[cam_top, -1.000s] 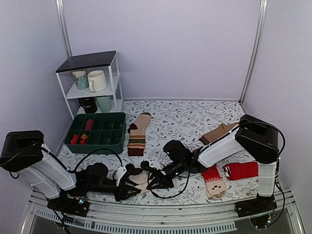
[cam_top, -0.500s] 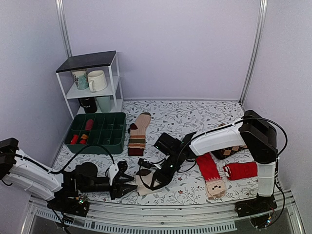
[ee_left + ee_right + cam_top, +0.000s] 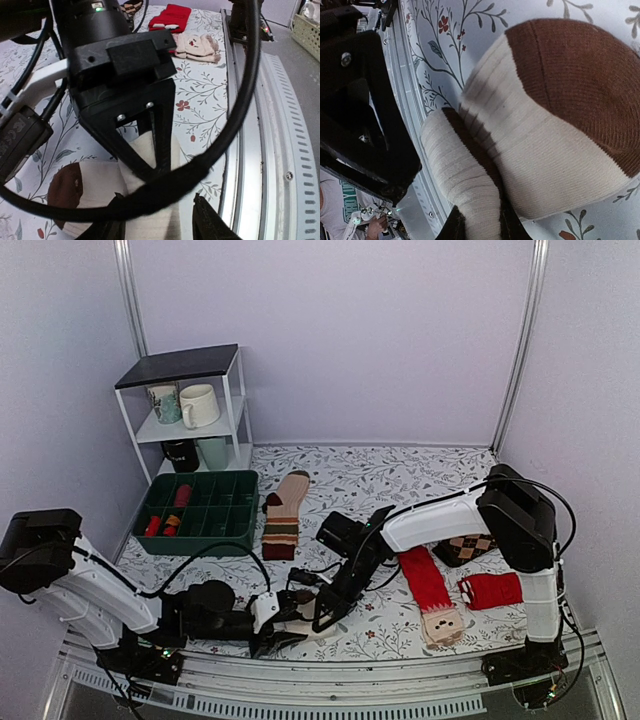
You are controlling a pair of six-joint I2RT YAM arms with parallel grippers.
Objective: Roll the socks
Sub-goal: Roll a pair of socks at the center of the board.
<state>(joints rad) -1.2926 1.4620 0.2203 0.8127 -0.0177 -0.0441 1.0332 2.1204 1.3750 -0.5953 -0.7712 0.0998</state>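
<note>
Right now, pinching narrow on a raised fold of the cream-white ribbed sock [image 3: 540, 150] with the right gripper [image 3: 480, 227], with its brown toe stretched away from those fingers; straddling the same sock, half parted, with the left gripper [image 3: 159, 225], both equally close, at the near edge of the floral-print table [image 3: 400, 490].

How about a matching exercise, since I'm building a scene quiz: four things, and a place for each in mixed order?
Things:
1. cream mug
2. tray
3. striped sock
4. cream sock

Places:
a. lying flat just right of the tray
b. pinched in the right gripper at the near edge
c. on the shelf
d. in front of the shelf, at its foot

Pairs: 1-c, 2-d, 3-a, 4-b
</note>
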